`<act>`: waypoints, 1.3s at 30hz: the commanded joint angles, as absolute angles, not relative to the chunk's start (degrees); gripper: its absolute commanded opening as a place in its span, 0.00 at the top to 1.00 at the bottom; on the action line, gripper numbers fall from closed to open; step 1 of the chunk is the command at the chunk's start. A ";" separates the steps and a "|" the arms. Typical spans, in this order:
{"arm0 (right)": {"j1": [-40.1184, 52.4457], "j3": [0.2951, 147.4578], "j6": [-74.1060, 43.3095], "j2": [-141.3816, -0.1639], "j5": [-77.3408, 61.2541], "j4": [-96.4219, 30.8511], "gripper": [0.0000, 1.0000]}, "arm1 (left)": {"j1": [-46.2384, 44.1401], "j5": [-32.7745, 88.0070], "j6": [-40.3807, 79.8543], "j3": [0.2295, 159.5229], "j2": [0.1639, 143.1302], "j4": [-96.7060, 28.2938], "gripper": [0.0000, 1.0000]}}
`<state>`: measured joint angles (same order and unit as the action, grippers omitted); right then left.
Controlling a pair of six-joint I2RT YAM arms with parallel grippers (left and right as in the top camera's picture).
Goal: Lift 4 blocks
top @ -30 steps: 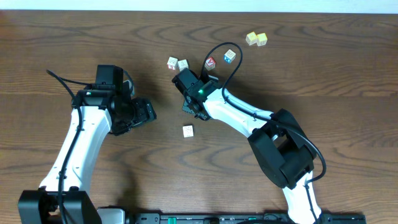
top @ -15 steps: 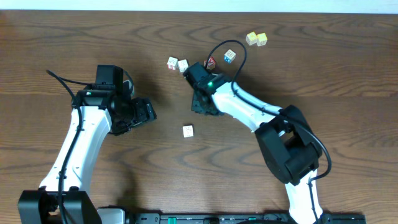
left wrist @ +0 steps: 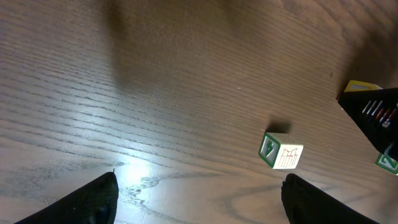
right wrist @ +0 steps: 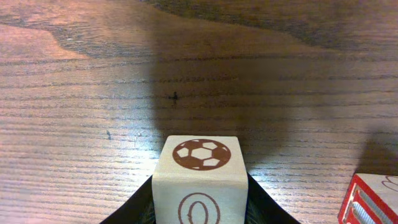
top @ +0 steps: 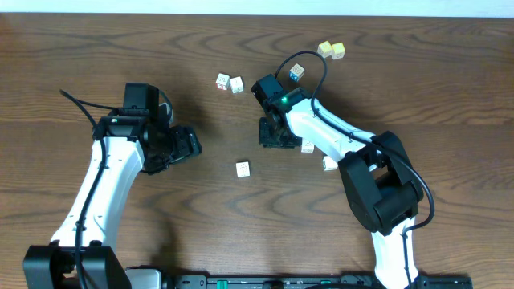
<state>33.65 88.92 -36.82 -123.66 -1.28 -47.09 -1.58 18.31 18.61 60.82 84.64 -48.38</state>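
My right gripper (right wrist: 199,208) is shut on a cream block (right wrist: 199,177) with a brown football and an "O" on its faces. Overhead, that gripper (top: 277,135) is right of centre and hides the block. Several other pale blocks lie on the table: a pair (top: 230,83) at the back, one (top: 242,169) in the middle, and two (top: 307,147) (top: 329,163) beside the right arm. My left gripper (top: 189,146) stands open on the left. In the left wrist view the left gripper (left wrist: 208,205) is a little short of the middle block (left wrist: 281,151).
A blue-faced cube (top: 297,72) and two yellowish cubes (top: 331,50) sit at the back right. A red-faced cube (right wrist: 368,199) lies just right of the held block. The right arm (top: 337,140) stretches across the table's right half.
The right gripper has closed on the football block and moved to the right. The arm's shift uncovered two pale blocks beside it and now covers the red cube overhead. The left arm is still.
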 commanded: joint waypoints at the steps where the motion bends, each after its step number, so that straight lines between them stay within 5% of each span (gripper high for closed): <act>1: 33.41 88.42 -35.66 -123.90 0.58 -47.64 0.68 | -1.37 18.39 18.68 60.10 85.03 -48.64 0.16; 22: 33.43 88.42 -35.03 -123.90 -0.10 -52.29 0.66 | -1.37 18.39 18.68 60.10 85.03 -48.60 0.16; 39: 32.16 95.37 -28.82 -121.58 -1.58 -58.43 0.50 | -1.37 18.39 18.63 60.10 85.03 -48.60 0.15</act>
